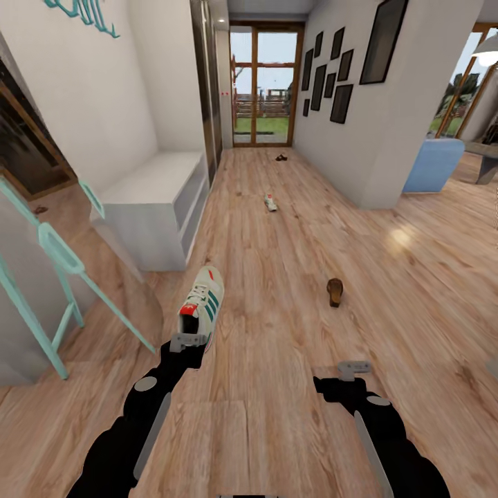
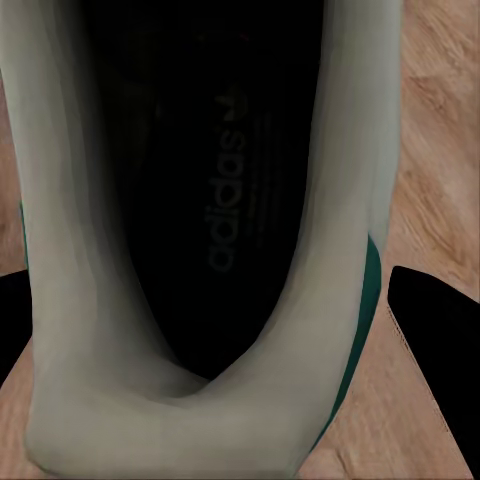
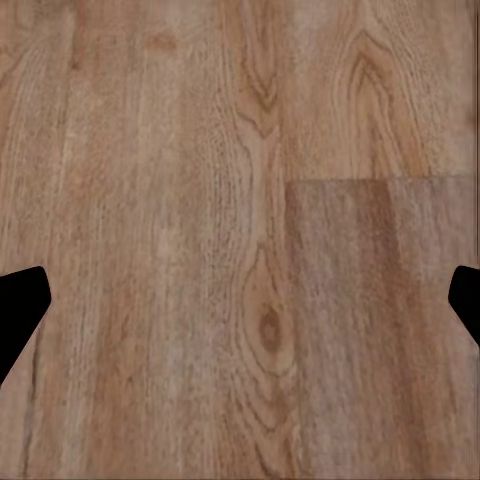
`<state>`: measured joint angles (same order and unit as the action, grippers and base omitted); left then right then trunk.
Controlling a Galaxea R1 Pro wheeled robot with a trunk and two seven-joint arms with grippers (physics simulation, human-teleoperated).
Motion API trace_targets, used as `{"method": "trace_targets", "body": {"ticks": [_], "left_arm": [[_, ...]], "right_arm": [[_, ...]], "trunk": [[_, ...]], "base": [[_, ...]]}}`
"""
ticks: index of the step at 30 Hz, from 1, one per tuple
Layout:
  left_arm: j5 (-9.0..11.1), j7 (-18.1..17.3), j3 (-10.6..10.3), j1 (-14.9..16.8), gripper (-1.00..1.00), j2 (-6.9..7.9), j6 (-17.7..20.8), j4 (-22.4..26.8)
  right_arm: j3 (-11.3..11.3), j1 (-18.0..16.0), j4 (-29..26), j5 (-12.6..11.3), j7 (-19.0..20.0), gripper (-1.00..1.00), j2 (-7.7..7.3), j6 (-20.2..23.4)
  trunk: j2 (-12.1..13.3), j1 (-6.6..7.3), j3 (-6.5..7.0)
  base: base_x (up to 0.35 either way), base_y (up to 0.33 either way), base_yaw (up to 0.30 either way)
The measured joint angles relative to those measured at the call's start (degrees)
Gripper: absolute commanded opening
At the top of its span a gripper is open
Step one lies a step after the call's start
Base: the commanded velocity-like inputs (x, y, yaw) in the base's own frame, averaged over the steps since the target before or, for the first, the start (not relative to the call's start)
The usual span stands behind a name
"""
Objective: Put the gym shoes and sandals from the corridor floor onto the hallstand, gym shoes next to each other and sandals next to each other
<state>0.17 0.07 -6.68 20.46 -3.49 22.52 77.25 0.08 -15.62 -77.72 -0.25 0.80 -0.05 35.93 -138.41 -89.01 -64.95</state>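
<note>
**Inspector:** State your left pincer (image 1: 188, 342) and the item in hand.

**Operator:** My left pincer sits at the heel of the white lace-up gym shoe with green side stripes and a red-orange heel tab (image 1: 201, 303). In my wrist camera its two fingers straddle the collar, one finger (image 2: 435, 350) just beside the green stripe. I cannot tell whether they are pressing the shoe or merely flanking it, nor whether the sole has left the light brown wood-plank corridor floor (image 1: 290, 360).

**Inspector:** And the right?

**Operator:** My right pincer (image 1: 353, 369) stands wide and empty over bare planks.

**Inspector:** The destination?

**Operator:** The low white shoe rack with open shelves (image 1: 162, 197) stands against the left wall, ahead of the shoe.

**Inspector:** Recommended conduct?

**Operator:** I judge the heel grip should be deep and square across the collar, so the toe does not droop or swing. Lift straight, then carry low toward the rack, leaving room beside it for the second gym shoe (image 1: 270, 203), which lies farther down the corridor. The dark brown sandal (image 1: 335, 291) lies to my right; another small dark item rests near the glass door.
</note>
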Motion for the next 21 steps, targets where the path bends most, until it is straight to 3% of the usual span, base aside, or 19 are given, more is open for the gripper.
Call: {"method": "trace_targets", "body": {"ticks": [21], "left_arm": [[0.0, 0.0, 0.0, 0.0, -1.0, 0.03, 0.01, 0.0]], "right_arm": [[0.0, 0.0, 0.0, 0.0, 0.0, 1.0, -0.03, -0.01]], "trunk": [[0.0, 0.0, 1.94]], "base": [[0.349, -0.028, -0.151]]}}
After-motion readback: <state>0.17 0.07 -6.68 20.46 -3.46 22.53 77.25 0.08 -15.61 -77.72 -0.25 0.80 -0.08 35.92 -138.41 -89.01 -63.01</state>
